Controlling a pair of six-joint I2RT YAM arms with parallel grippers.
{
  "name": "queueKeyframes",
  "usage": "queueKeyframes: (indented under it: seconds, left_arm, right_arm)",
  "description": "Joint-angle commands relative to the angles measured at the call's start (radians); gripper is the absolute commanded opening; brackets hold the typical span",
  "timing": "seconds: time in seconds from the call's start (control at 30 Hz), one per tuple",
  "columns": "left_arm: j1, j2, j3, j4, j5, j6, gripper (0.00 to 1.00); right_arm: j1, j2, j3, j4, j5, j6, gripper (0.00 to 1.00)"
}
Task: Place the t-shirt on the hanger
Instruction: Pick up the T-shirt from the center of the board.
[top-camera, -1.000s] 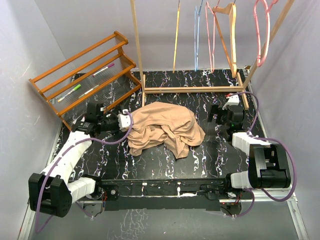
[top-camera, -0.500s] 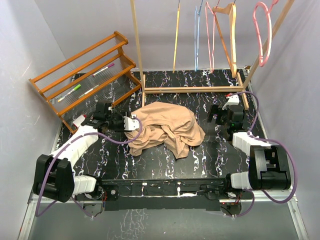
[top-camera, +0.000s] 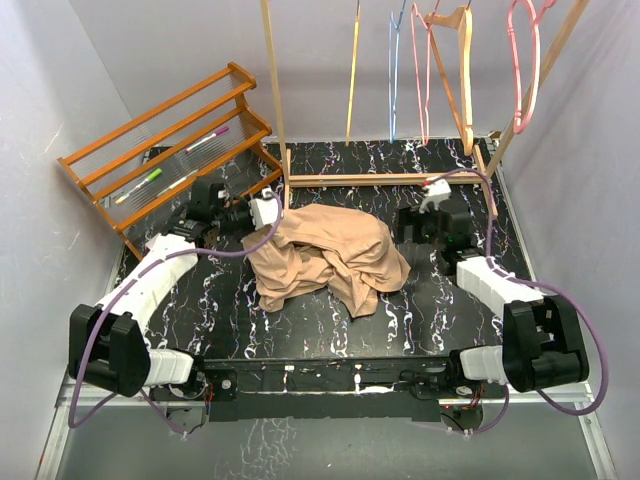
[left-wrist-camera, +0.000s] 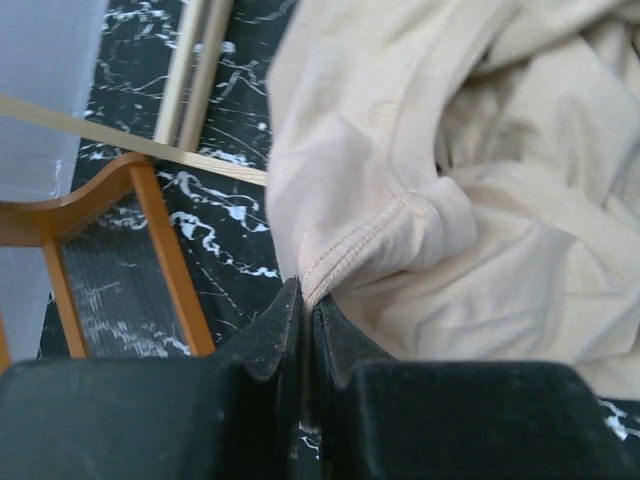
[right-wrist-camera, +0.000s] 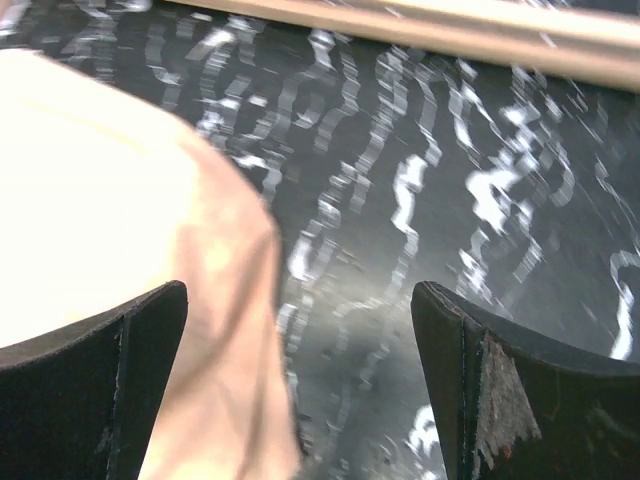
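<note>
T-shirt (top-camera: 325, 255) heaped mid-table; its far-left corner is now drawn outward compared with half a second ago. Left gripper (left-wrist-camera: 305, 300) has shifted farther back, jaws pressed together on a stitched hem. Right gripper (top-camera: 408, 226) has moved in beside the heap's right edge, jaws spread, empty. Hanger (top-camera: 352, 85) hangs at the far wooden rack (top-camera: 275, 90), unchanged.

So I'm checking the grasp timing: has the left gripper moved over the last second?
Yes. The left gripper has shifted away from the arm bases, toward the corner of the wooden frame, and is now shut on the t-shirt.
</note>
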Motion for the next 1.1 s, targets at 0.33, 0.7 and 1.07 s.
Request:
queueKeyframes:
  seconds: [0.33,0.7,1.07]
  left_arm:
    - [-0.003,0.061,0.225,-0.101,-0.042,-0.504,0.00]
    - [-0.004,0.084,0.312,-0.218,0.042,-0.689,0.00]
    - [-0.003,0.099,0.369,-0.283,0.086,-0.791,0.00]
  right_arm:
    - [0.344,-0.048,0.141,0.010,-0.020,-0.178,0.98]
    - [0.609,0.066,0.147,0.232,0.117,-0.214,0.98]
    - [0.708,0.223,0.190,0.386,0.151,-0.239,0.99]
